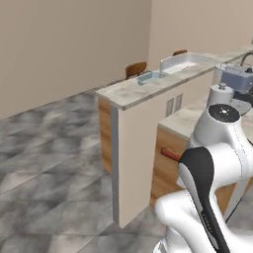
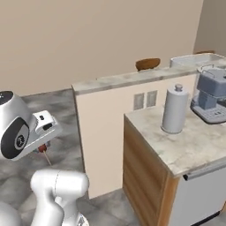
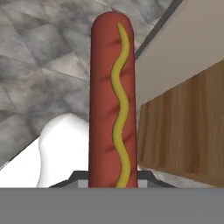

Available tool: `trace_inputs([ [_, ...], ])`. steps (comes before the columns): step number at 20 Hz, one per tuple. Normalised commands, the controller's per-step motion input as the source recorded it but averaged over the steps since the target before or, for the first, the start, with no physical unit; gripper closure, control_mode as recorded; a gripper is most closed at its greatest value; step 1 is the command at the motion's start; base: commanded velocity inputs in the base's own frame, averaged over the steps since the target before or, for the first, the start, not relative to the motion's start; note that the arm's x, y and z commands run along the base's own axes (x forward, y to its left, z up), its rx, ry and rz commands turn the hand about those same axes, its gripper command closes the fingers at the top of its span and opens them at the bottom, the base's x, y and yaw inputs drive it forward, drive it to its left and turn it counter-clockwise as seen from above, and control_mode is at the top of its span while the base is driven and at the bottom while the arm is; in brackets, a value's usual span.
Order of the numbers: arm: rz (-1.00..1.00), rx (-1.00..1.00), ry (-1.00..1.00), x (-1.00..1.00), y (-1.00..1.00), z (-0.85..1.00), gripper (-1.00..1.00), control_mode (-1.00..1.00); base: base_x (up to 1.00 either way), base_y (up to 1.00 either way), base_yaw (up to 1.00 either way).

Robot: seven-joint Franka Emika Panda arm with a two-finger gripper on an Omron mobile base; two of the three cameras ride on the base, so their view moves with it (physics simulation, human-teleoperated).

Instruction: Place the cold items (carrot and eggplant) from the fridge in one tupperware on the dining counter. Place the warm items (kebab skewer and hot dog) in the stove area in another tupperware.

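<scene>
Between the fingers [image 3: 113, 186], nearly shut on its lower end, stands the hot dog [image 3: 113, 100], its length running straight out from the hand with the mustard line facing the camera. Gripped at one end like this, it likely travels free of the arm and can be lowered lengthwise into a container. Beyond it lie the grey tiled floor [image 3: 39, 48] and the wooden cabinet front [image 3: 188, 131]. In the left base view its red tip [image 1: 170, 154] pokes out beside the arm, low against the cabinet and well below the dining table [image 1: 129, 90]. On that top sits a clear tupperware [image 1: 150, 77], well apart from the hand, probably where this warm item is bound.
</scene>
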Motion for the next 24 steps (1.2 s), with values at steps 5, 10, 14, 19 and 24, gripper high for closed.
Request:
trace_inputs([
  [5,0.00,0.00,0.00,0.00,0.00,0.00,1.00,1.00,0.36,1.00,0.00],
  [10,0.00,0.00,0.00,0.00,0.00,0.00,1.00,1.00,0.48,1.00,0.00],
  [14,0.00,0.00,0.00,0.00,0.00,0.00,1.00,1.00,0.75,1.00,-0.11],
  [19,0.00,0.00,0.00,0.00,0.00,0.00,1.00,1.00,0.88,1.00,-0.38],
  [24,0.00,0.00,0.00,0.00,0.00,0.00,1.00,1.00,0.69,1.00,-0.64],
])
